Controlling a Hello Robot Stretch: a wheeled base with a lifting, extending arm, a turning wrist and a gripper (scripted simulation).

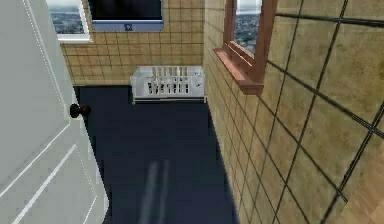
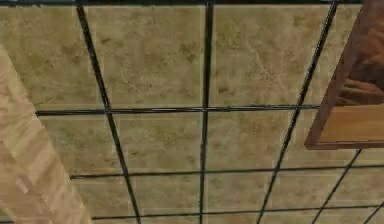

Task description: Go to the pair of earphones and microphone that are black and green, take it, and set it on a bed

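A white door (image 1: 40, 130) with a dark knob (image 1: 79, 110) stands at the forward view's left. A white slatted basket (image 1: 168, 84) sits on the dark floor (image 1: 160, 160) at upper centre (against the tiled wall (image 1: 100, 58)). At the arm side view's right edge, a wooden window frame (image 2: 352, 118) juts in.

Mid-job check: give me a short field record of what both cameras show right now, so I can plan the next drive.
door: white door with dark knob, at the forward view's left
floor: dark blue floor, running ahead to the far wall
far wall: white slatted basket on the floor against it, dark screen mounted above
right wall: tan tiles, wood-framed window
arm side: tiled wall close by, wooden frame at the view's right
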